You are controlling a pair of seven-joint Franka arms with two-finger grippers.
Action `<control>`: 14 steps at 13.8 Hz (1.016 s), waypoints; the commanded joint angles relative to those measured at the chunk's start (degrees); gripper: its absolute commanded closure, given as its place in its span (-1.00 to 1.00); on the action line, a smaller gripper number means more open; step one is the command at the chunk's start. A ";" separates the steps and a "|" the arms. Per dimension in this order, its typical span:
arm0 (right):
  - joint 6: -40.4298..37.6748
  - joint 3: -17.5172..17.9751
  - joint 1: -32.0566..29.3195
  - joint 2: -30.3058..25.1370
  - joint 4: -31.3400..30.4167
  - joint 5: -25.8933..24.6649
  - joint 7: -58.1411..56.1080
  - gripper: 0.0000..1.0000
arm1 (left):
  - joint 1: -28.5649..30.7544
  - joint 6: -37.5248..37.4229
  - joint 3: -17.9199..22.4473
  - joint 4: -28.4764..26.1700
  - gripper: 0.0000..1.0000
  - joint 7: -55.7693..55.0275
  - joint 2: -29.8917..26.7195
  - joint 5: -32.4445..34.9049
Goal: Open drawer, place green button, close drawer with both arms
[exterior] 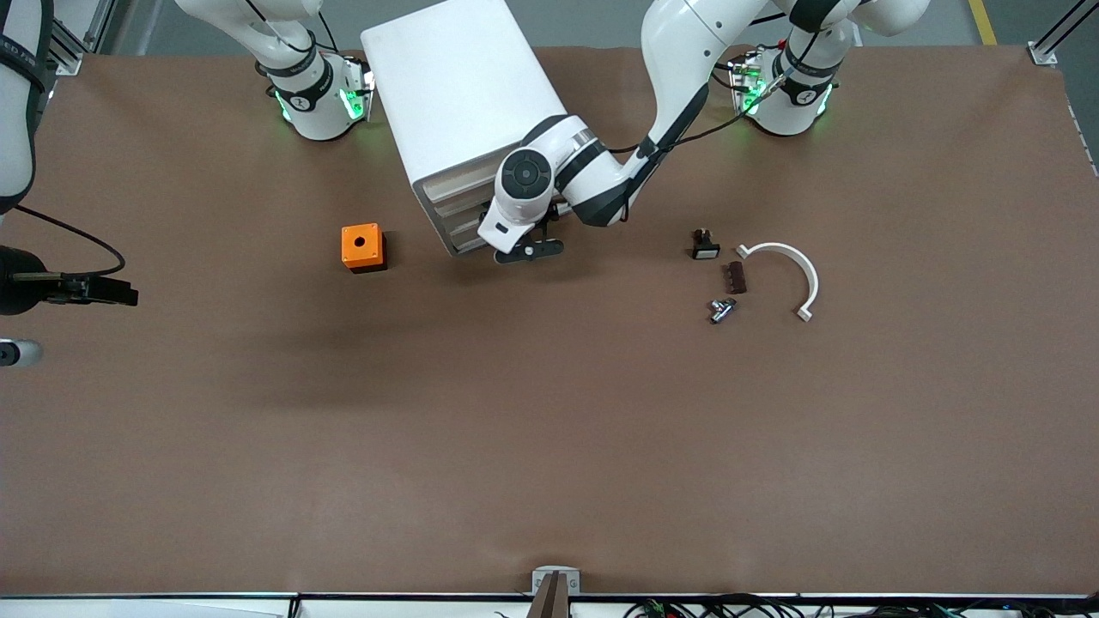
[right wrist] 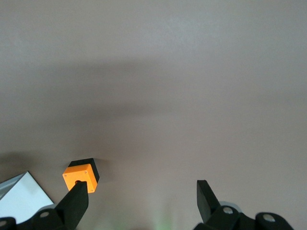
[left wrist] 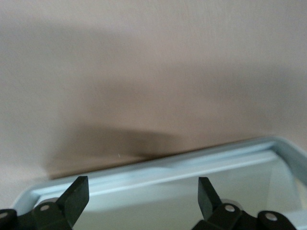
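- Cabinet [exterior: 455,103]: white rounded box, your landmark, standing at the robots' edge of the table. You see pale drawer fronts stacked on the face turned toward the front camera.
- Drawer [left wrist: 158,178]: you see its pale rim just under the left fingertips in the left wrist view. Which of the stacked trays it is cannot be told, nor how far out it stands.
- Left gripper [exterior: 531,250]: at the cabinet's drawer face, fingers spread wide, holding nothing.
- Right gripper [exterior: 107,292]: waiting in the air well apart from the cabinet, at the right arm's end; fingers spread wide, empty.
- Button [exterior: 721,310]: a small item lying well apart from the cabinet toward the left arm's end, likely the one you want; its cap colour is too small to confirm.
- Black button [exterior: 705,245]: white cap, near that same cluster, with a dark brown block [exterior: 735,277] and a white curved clip [exterior: 786,273].
- Orange box [exterior: 362,247]: near the cabinet, toward the right arm's end.
- Step in hand, as judged: opening. Hook one front squarely and draw straight out along its runners, slowly, so you don't drag the cabinet.
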 commanded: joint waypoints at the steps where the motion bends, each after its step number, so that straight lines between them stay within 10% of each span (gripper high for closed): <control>1: -3.61 0.93 -0.56 -0.77 4.98 -0.42 -0.20 -1.00 | 6.85 -0.03 0.08 -0.57 -0.99 0.23 -2.86 -0.31; 9: -10.83 0.93 -0.29 -9.02 1.67 0.02 0.06 -1.00 | 26.11 -8.27 0.61 1.88 -1.00 0.67 -14.19 12.17; 14: 2.06 0.93 -0.03 -23.33 -19.13 -0.06 -0.03 -1.00 | 36.56 -19.96 0.70 4.35 -1.00 13.29 -22.89 12.35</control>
